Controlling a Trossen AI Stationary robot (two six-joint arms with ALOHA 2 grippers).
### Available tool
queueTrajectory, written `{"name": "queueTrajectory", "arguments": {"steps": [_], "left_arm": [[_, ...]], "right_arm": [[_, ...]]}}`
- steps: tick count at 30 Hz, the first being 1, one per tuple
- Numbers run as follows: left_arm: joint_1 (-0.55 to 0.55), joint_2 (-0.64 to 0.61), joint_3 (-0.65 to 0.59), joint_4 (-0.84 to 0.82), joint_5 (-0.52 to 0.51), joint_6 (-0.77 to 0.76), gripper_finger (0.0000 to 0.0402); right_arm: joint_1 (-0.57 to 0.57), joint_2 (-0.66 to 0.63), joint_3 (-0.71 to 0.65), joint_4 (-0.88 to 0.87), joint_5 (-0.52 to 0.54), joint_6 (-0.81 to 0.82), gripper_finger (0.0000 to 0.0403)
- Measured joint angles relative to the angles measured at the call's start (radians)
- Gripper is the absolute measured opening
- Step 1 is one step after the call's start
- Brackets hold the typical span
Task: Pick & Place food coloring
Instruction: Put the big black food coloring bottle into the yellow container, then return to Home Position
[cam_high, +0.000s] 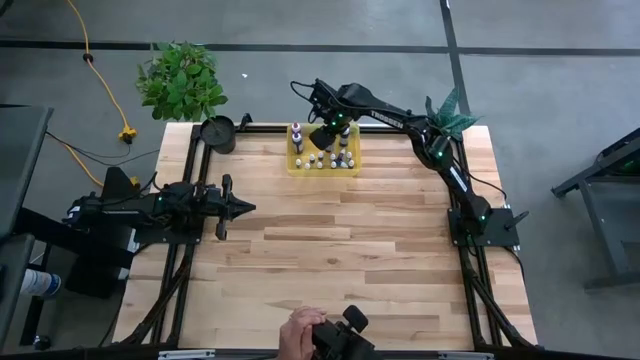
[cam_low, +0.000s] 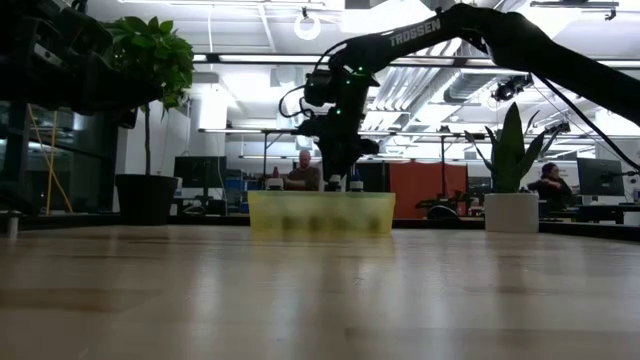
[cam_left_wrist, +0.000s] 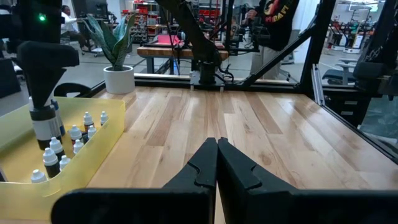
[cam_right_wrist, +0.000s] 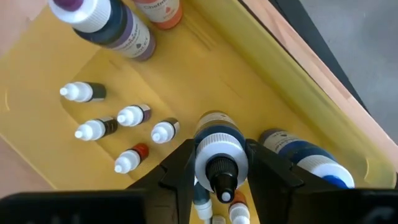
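Right gripper (cam_right_wrist: 217, 171) jaws straddle a blue bottle (cam_right_wrist: 217, 146) over the yellow bin (cam_right_wrist: 261, 68); left jaws closed.

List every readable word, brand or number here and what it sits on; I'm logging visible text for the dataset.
"TROSSEN": white letters on the dark right robot arm, low view.
Small print on the tall purple-capped dark bottle in the yellow see-through bin: too blurred to read.
Yellow lettering on a person's dark shirt, left wrist view: cut off, unreadable.

Small pale white-capped food coloring bottles (cam_low: 318, 222): blurred behind the translucent yellow plastic bin's (cam_low: 262, 212) wall, uncountable.
Purple-bodied bottle (cam_right_wrist: 102, 23): cropped by frame edge.
Person's hand (cam_high: 299, 333): partly cut off at table's near edge.
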Motion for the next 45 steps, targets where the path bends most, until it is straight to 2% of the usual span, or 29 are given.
{"name": "queueTrajectory", "arguments": {"steps": [10, 23, 30, 38, 42, 45], "left_arm": [[0.000, 0.000, 0.000, 0.000, 0.000, 0.000, 0.0000], [0.000, 0.000, 0.000, 0.000, 0.000, 0.000, 0.0000], [0.000, 0.000, 0.000, 0.000, 0.000, 0.000, 0.0000], [0.000, 0.000, 0.000, 0.000, 0.000, 0.000, 0.0000], [0.000, 0.000, 0.000, 0.000, 0.000, 0.000, 0.0000], [0.000, 0.000, 0.000, 0.000, 0.000, 0.000, 0.0000]], "right_arm": [[0.000, 0.000, 0.000, 0.003, 0.002, -0.054, 0.0149], [0.002, -0.018, 0.030, -0.005, 0.002, -0.079, 0.0153], [0.018, -0.141, 0.020, -0.041, -0.024, -0.124, 0.0154], [0.103, -0.316, -0.010, -0.170, -0.209, -0.240, 0.0154], [0.161, -0.437, -0.134, -0.185, -0.246, -0.312, 0.0153], [0.207, -0.581, -0.324, -0.075, -0.236, -0.324, 0.0150]]}}
